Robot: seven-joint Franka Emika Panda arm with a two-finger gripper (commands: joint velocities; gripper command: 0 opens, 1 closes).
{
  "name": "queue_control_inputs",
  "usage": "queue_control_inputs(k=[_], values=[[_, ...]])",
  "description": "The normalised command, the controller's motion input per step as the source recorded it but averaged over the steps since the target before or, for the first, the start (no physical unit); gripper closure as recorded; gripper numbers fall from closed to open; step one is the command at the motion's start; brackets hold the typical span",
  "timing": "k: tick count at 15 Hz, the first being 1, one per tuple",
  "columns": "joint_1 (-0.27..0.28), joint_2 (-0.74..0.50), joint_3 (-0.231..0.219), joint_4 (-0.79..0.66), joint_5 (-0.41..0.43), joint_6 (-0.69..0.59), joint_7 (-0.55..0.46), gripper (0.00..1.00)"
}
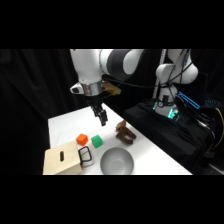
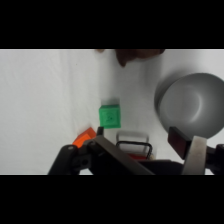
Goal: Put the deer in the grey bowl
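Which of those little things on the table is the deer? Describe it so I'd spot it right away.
Start at the white table and find the round grey bowl near its front edge. Just behind the bowl, toward the far right side, stands the deer. It is dark brown and lumpy, unlike the neat orange cube and green cube to its left.

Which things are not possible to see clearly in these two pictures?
- Deer, wrist view: cut off by the top edge.
- Orange cube, wrist view: partly hidden behind the black linkage.
- Grey bowl, wrist view: cut by the right edge.
- Tan wooden box, side view: bottom cut off.
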Motion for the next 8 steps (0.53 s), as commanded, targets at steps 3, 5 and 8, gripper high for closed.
queue_control_inputs(k=[3,5,8], values=[[-0.023,-0.05,0.016,-0.07,-0.007,0.03,0.00,0.00],[-0.027,-0.22,0.016,-0.31,-0.016,0.18,-0.02,0.00],[-0.044,-0.33,0.012,-0.49,-0.004,0.28,-0.07,0.00]])
